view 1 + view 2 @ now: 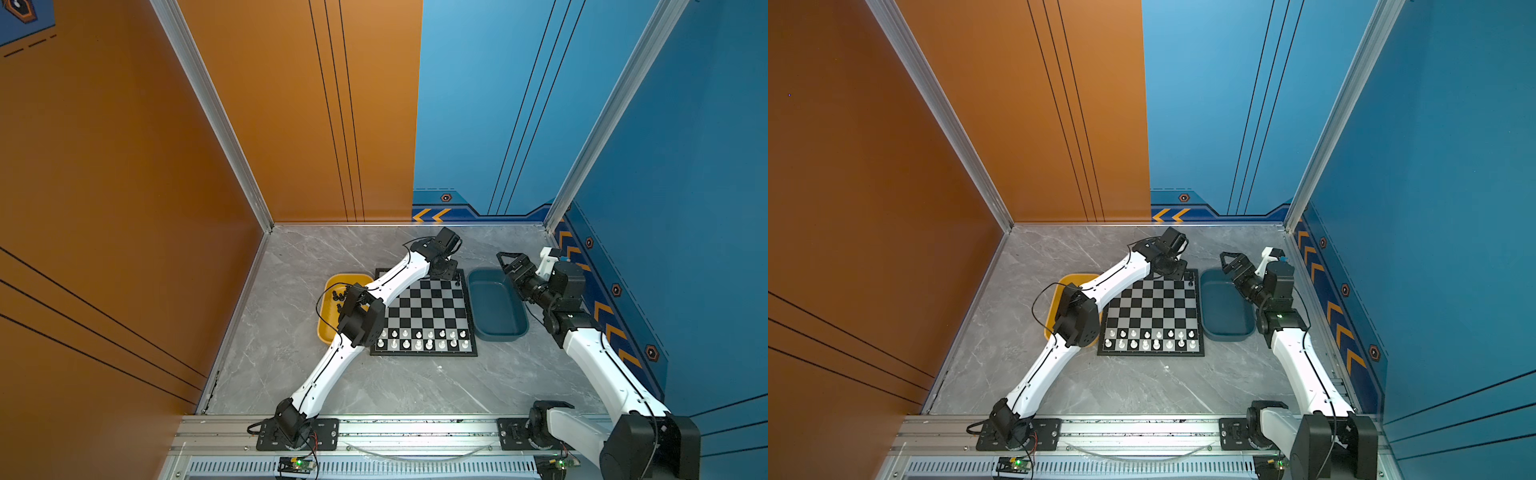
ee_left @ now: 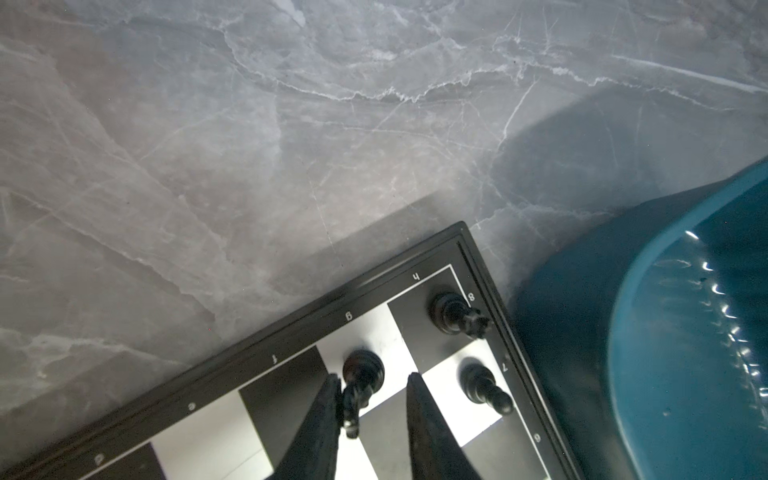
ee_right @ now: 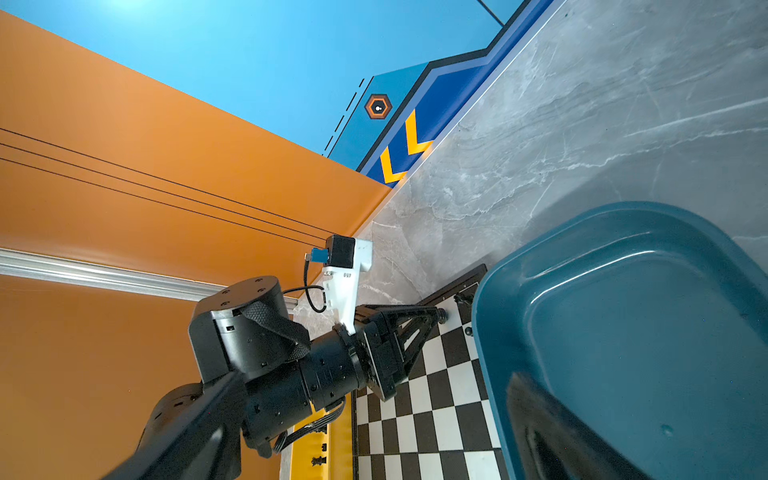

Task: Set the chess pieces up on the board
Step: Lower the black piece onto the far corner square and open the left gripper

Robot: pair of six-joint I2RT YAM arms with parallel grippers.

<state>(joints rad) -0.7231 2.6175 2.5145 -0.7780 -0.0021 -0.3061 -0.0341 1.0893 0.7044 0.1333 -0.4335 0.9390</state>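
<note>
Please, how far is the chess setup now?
Done: white chessmen fill two near rows; a black rook and pawn stand at the board's far corner. In hand: open left fingers flank a black knight. Left: more black pieces wait in the yellow tray.

Both top views looked down from high over the near edge; wrist views sat close, sharing the board (image 2: 199,436) corner by the blue tray (image 2: 685,374)
</note>
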